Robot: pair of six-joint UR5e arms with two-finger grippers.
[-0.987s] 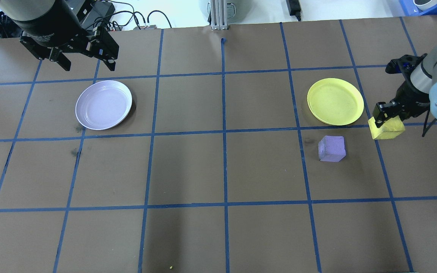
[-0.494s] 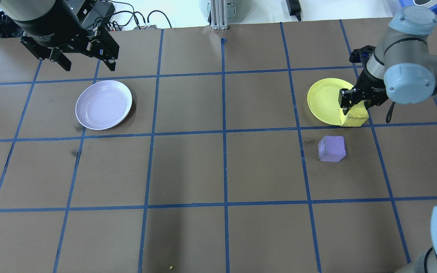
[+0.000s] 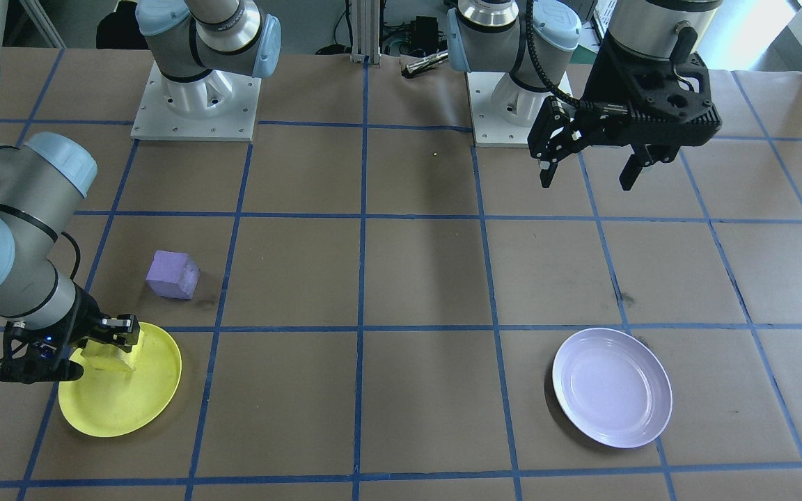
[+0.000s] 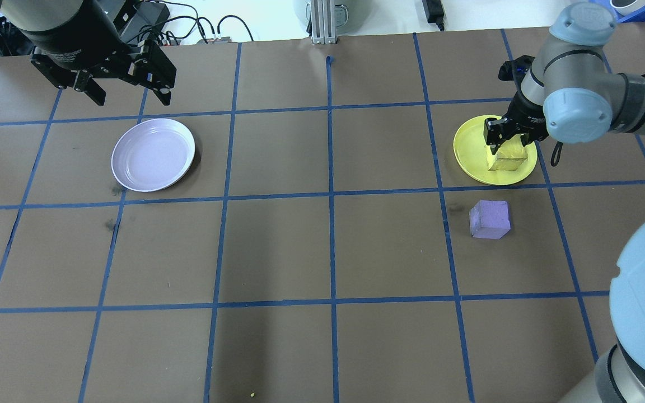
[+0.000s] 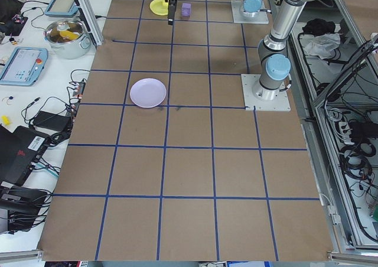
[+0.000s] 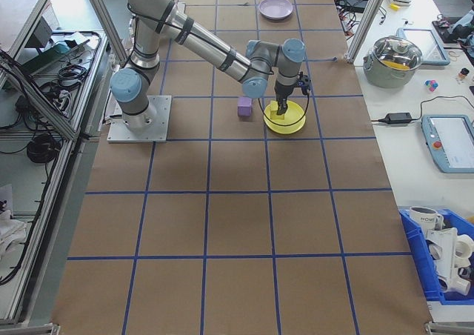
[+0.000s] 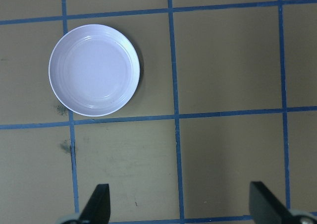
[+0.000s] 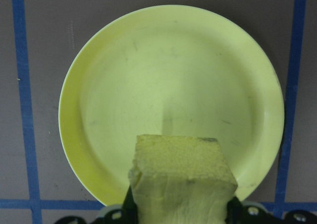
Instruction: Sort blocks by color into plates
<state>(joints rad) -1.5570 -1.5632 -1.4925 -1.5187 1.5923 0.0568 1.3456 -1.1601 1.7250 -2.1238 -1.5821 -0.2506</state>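
The right gripper (image 4: 505, 146) is holding the yellow block (image 4: 506, 158) clamped between its fingers and is hanging over the yellow plate (image 4: 471, 155), above the side of the plate nearer the robot. In the right wrist view the block (image 8: 182, 180) is filling the lower middle of the picture, with a dark finger pressing on each of its sides and the plate (image 8: 119, 90) spreading out below it; whether the block is touching the plate cannot be told. From across the table, the same gripper (image 3: 110, 339) is showing at the plate's (image 3: 129, 403) far edge with the block (image 3: 110, 355) beneath it. The purple block (image 4: 489, 219) is sitting on the brown paper-covered table (image 4: 322, 246), just beside the yellow plate on the robot's side and apart from it, one square over a blue tape line. The lavender plate (image 4: 153, 154) is lying well apart on the robot's left half of the table. The left gripper (image 4: 126, 95) is hovering high, just beyond the lavender plate, its fingers spread wide and holding nothing; its wrist view is looking straight down on that plate (image 7: 94, 70).
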